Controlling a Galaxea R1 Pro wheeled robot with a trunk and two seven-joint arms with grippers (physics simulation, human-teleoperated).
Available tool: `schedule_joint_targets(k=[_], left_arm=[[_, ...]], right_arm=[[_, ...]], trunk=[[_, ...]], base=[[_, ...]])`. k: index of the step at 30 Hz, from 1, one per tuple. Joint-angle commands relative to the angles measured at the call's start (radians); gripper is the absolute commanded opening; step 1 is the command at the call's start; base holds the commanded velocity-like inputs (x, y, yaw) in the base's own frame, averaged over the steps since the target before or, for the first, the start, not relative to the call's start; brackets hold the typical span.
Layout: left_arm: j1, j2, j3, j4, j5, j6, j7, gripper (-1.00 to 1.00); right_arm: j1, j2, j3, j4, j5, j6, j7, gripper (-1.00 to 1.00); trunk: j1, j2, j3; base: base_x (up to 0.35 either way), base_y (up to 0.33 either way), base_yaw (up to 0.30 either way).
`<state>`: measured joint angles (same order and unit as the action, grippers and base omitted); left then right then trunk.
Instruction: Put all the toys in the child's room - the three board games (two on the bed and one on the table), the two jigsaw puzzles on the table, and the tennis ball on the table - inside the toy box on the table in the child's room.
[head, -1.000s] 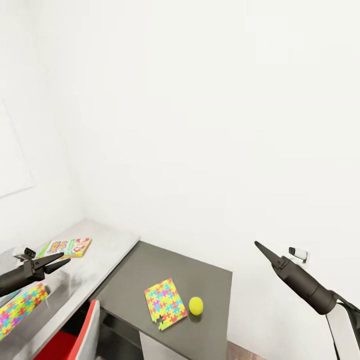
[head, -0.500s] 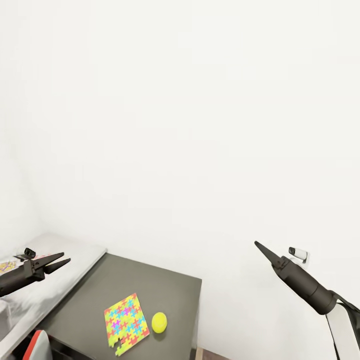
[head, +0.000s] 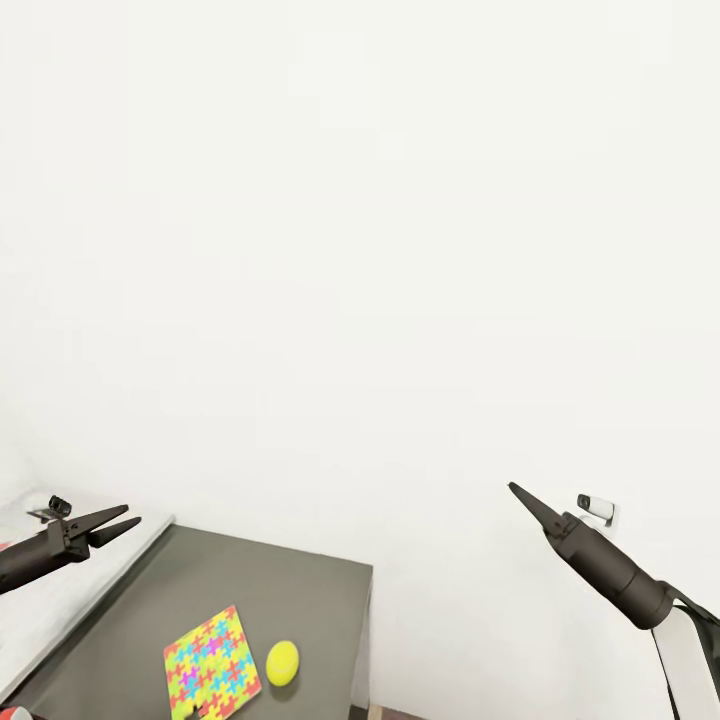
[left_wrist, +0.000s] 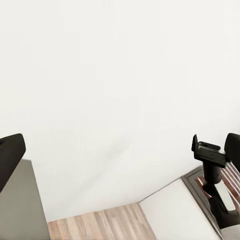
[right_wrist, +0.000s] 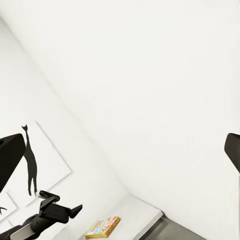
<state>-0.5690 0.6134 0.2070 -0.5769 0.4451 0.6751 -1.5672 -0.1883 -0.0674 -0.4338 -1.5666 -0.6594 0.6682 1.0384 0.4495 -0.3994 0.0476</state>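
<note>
— What are you seeing of the room?

— I'm facing a bare white wall. The dark grey desk section (head: 250, 600) is lying below and between my claws, with the light grey top (head: 60, 600) under the left claw (head: 128, 520).

— And the toys?

— A jigsaw puzzle (head: 211, 664) is lying flat, below and right of the left claw, its long axis running diagonally. The tennis ball (head: 282, 662) is sitting just beside it. A board game (right_wrist: 102, 227) is lying flat near the left claw.

— Claws?

— Left is spread, holding nothing. Right claw (head: 517, 491): also spread, holding nothing.
</note>
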Motion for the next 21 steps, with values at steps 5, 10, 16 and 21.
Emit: schedule_joint_targets(k=[5, 10, 16, 21], left_arm=[[0.0, 0.0, 0.0, 0.0, 0.0, 0.011, -0.004, 1.0], [0.0, 0.0, 0.0, 0.0, 0.0, 0.011, -0.004, 1.0], [0.0, 0.0, 0.0, 0.0, 0.0, 0.011, -0.004, 1.0], [0.0, 0.0, 0.0, 0.0, 0.0, 0.011, -0.004, 1.0]], right_arm=[[0.0, 0.0, 0.0, 0.0, -0.008, 0.007, -0.003, 1.0], [0.0, 0.0, 0.0, 0.0, -0.008, 0.007, -0.004, 1.0], [0.0, 0.0, 0.0, 0.0, -0.007, 0.007, -0.007, 1.0], [0.0, 0.0, 0.0, 0.0, -0.007, 0.007, -0.007, 1.0]], trunk=[[0.0, -0.001, 0.001], [0.0, -0.001, 0.001], [0.0, -0.001, 0.001], [0.0, -0.001, 0.001]], base=[[0.109, 0.053, -0.053], [0.072, 0.024, -0.156], [0.022, 0.007, -0.241], [0.005, 0.002, -0.269]])
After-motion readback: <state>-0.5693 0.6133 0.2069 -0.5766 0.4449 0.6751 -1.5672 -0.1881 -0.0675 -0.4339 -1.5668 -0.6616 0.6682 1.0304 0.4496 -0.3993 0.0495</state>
